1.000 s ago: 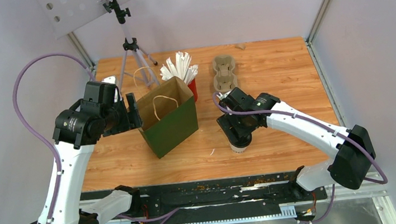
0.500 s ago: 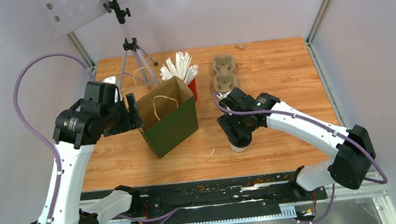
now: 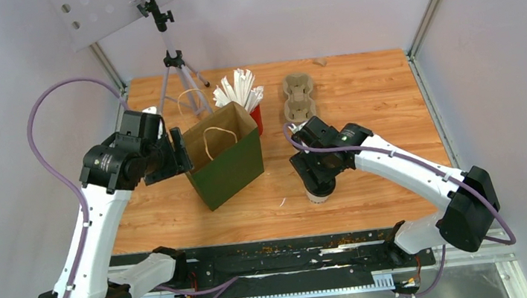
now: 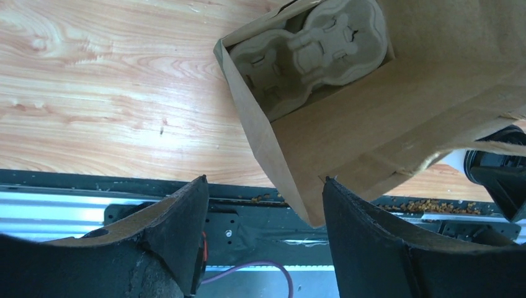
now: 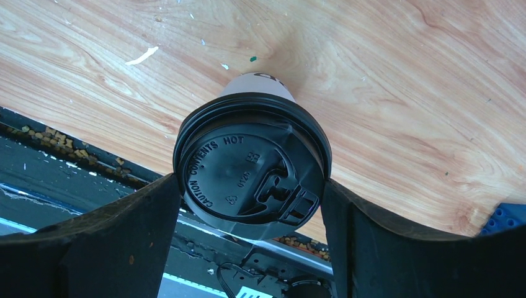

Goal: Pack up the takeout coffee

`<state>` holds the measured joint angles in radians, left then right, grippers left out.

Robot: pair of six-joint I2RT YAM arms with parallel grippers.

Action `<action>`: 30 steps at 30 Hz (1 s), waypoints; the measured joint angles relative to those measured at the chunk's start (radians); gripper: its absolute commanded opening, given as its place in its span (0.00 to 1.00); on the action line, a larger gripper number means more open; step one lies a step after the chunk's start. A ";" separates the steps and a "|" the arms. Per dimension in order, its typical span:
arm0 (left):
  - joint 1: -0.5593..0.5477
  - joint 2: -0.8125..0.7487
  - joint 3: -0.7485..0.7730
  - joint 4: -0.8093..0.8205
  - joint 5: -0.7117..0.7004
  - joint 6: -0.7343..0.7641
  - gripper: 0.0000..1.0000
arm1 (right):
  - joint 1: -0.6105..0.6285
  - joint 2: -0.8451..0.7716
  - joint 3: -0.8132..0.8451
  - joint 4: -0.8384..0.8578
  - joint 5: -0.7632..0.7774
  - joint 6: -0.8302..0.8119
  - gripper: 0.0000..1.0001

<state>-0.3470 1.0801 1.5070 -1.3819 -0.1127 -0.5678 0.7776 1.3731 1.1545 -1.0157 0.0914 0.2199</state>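
One takeout coffee cup point(image 5: 251, 171), white with a black lid, stands on the wood table near the front edge; it also shows in the top view point(image 3: 317, 195). My right gripper point(image 5: 251, 181) is over it, a finger against each side of the lid. No second coffee cup is in view. The green paper bag point(image 3: 229, 169) stands open at centre left. My left gripper point(image 4: 265, 183) is open at the bag's left rim point(image 4: 291, 186), whose corner hangs between the fingers by the right one. A beige pulp tray point(image 4: 310, 49) lies at the bag's bottom.
Another pulp tray point(image 3: 298, 96) lies on the table behind the right gripper. A red cup of white straws point(image 3: 245, 95) stands behind the bag. A tripod point(image 3: 176, 69) stands at the back left. A black rail point(image 3: 273, 256) runs along the table's front edge.
My left arm has shifted slightly to the right, its gripper still at the bag's left rim. The right arm and the cup have not moved.
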 measured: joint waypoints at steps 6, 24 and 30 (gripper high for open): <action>0.002 -0.007 -0.057 0.055 0.010 -0.053 0.71 | 0.000 0.000 0.027 -0.031 0.000 0.000 0.79; 0.002 -0.005 -0.090 0.089 0.024 -0.001 0.45 | 0.000 0.000 0.184 -0.109 0.000 -0.005 0.79; 0.002 -0.004 -0.087 0.081 0.035 0.029 0.53 | 0.000 0.000 0.152 -0.104 -0.013 -0.005 0.79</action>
<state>-0.3450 1.0760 1.4200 -1.3010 -0.0776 -0.5392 0.7776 1.3727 1.3067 -1.1198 0.0784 0.2150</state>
